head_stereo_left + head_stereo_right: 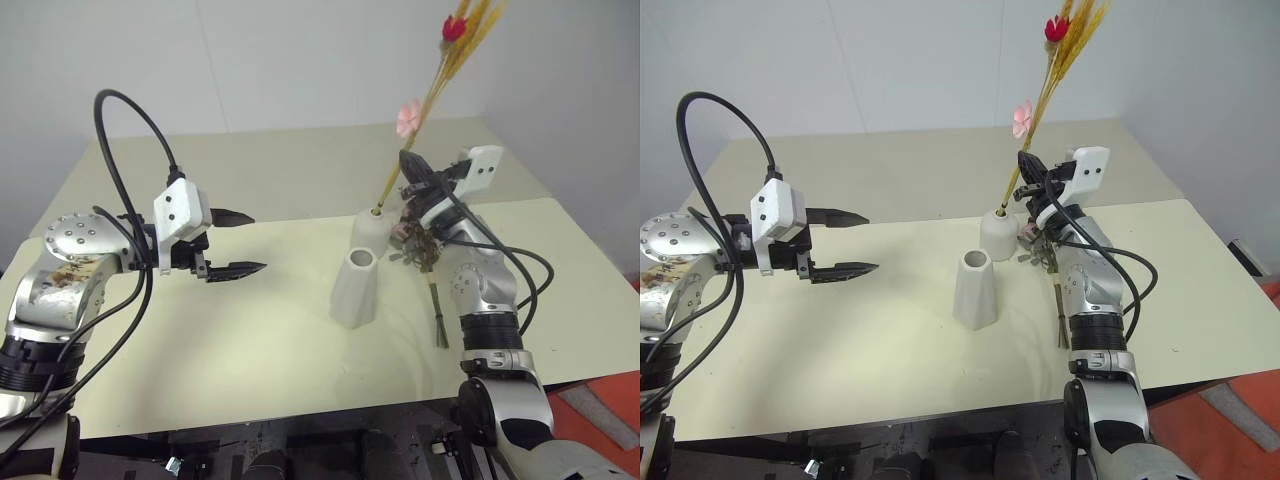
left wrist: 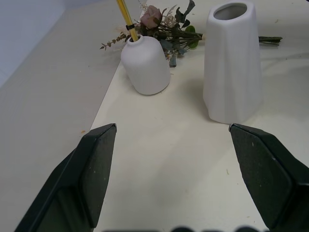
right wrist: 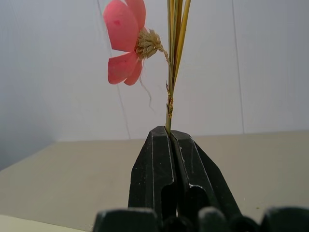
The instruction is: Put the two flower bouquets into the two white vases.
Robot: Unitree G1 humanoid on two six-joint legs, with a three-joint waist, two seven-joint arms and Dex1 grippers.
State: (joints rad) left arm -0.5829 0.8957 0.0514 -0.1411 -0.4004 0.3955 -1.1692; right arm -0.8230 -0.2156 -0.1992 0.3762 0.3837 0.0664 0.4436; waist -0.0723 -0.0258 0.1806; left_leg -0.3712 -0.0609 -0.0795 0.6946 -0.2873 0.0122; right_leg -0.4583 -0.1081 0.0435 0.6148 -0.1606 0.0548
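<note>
Right claw (image 3: 170, 137): clamped together on the thin bundle of yellow stalks (image 1: 1042, 95), below its pink flower (image 3: 124, 41).
Thin bundle: lower ends in the neck of the rounded vase (image 1: 998, 234).
Left claw (image 1: 850, 241): fingers apart, holding nothing, above the tabletop (image 1: 870, 340).
Faceted vase (image 1: 974, 290): upright, empty, near the rounded one.
Rose bunch (image 2: 166, 26): lying to the right of the vases.

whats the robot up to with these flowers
The right hand is shut on the thin yellow bundle, whose lower end is in the neck of the short vase. The tall vase stands empty in front of it. The rose bunch lies on the table by the short vase. The left hand hovers open, away from everything.
</note>
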